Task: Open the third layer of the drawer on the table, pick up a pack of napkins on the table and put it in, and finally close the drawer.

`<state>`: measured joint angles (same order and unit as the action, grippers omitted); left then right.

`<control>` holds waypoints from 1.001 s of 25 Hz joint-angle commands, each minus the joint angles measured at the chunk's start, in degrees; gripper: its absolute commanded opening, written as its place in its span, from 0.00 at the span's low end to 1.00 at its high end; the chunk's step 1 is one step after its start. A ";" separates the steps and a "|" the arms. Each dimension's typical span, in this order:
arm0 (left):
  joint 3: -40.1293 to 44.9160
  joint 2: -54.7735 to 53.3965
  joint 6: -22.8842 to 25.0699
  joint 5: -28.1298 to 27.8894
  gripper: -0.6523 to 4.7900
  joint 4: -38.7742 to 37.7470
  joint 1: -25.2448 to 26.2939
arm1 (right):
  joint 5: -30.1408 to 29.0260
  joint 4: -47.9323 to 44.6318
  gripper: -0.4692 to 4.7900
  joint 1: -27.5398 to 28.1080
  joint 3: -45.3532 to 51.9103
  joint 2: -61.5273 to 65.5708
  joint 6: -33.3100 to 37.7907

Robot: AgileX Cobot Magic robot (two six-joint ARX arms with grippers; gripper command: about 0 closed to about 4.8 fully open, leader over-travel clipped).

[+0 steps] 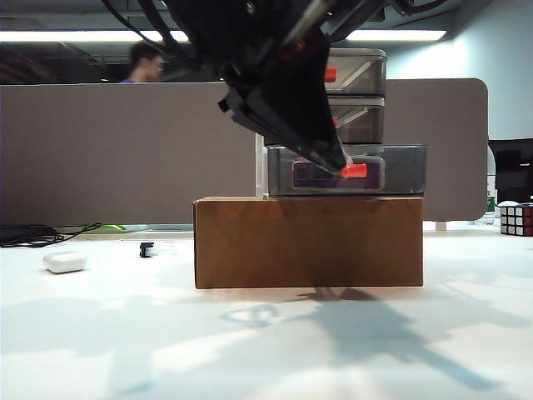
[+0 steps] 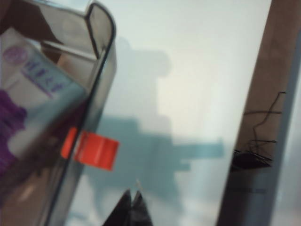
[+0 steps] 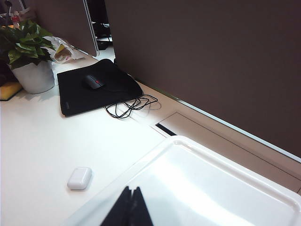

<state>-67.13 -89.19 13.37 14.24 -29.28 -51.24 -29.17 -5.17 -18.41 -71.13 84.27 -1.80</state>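
Note:
The drawer [image 1: 360, 73] stands on a brown box, and its third layer [image 1: 401, 170] is pulled out toward the camera. The purple pack of napkins [image 1: 315, 175] lies inside it, seen through the smoky wall. In the left wrist view the pack [image 2: 28, 108] sits behind the drawer's front, beside the red-orange handle [image 2: 96, 149]. My left gripper [image 2: 132, 194] is shut and empty. It reaches down from above, with its tips [image 1: 340, 164] right beside the handle [image 1: 356, 171]; I cannot tell whether they touch. My right gripper [image 3: 132, 190] is shut and empty above the drawer's white top.
The brown cardboard box [image 1: 308, 242] carries the drawer on the white table [image 1: 100, 333]. A white rounded case [image 1: 65, 262], a small black item [image 1: 146, 248] and a puzzle cube [image 1: 516, 219] lie around it. The drawer's white top [image 3: 225, 188], black pad [image 3: 94, 92], cables and plant [image 3: 28, 56] show in the right wrist view.

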 commanded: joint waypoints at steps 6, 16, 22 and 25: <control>-0.20 -1.60 0.13 -6.99 0.11 7.78 0.48 | -0.31 0.66 0.08 -0.11 -0.31 0.20 -2.12; -0.20 -3.04 0.13 -8.04 0.11 11.82 5.27 | -0.31 1.05 0.08 -0.11 -0.31 0.20 -3.32; -0.20 -3.26 0.15 -9.31 0.11 16.28 7.15 | -0.28 1.09 0.08 -0.11 -0.31 0.20 -4.24; -0.20 -3.39 0.44 -10.54 0.11 18.43 7.21 | -0.28 1.09 0.08 -0.11 -0.31 0.20 -4.26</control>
<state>-67.13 -92.64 13.45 4.69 -12.69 -44.10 -29.15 -3.51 -18.41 -71.16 84.66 -5.69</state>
